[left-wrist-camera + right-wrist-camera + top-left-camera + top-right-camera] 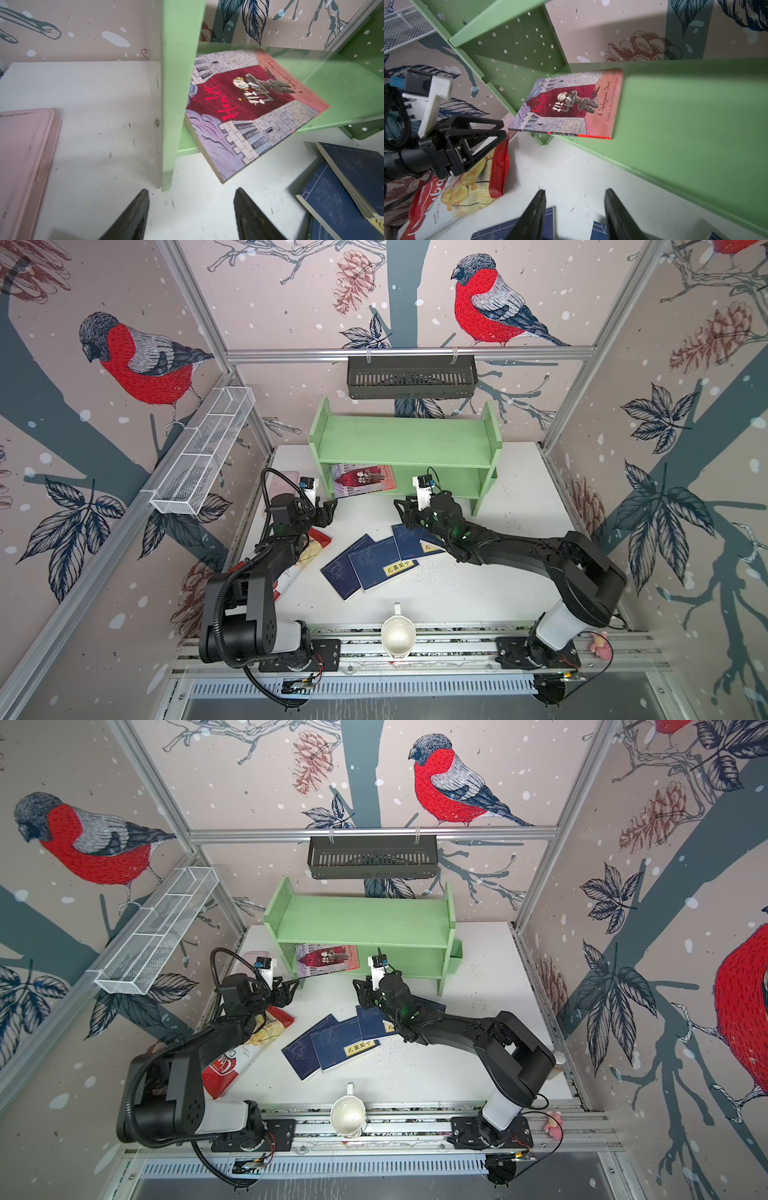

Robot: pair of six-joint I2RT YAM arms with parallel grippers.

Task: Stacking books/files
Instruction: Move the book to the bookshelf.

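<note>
Four navy-blue paperbacks [370, 564] are spread, overlapping, on the white worktop [519, 506] at the centre of both top views. The pink-and-red Hamlet book [361, 480] is laid flat on the lower shelf of the green shelf unit [407, 443], just above centre, with one corner overhanging the front edge. The left jaws are seen open and empty, just beside that corner; contact cannot be told. The right jaws are held apart with nothing between them, over the rightmost paperbacks. A red crisp bag [245, 1052] is seen left of the paperbacks.
</note>
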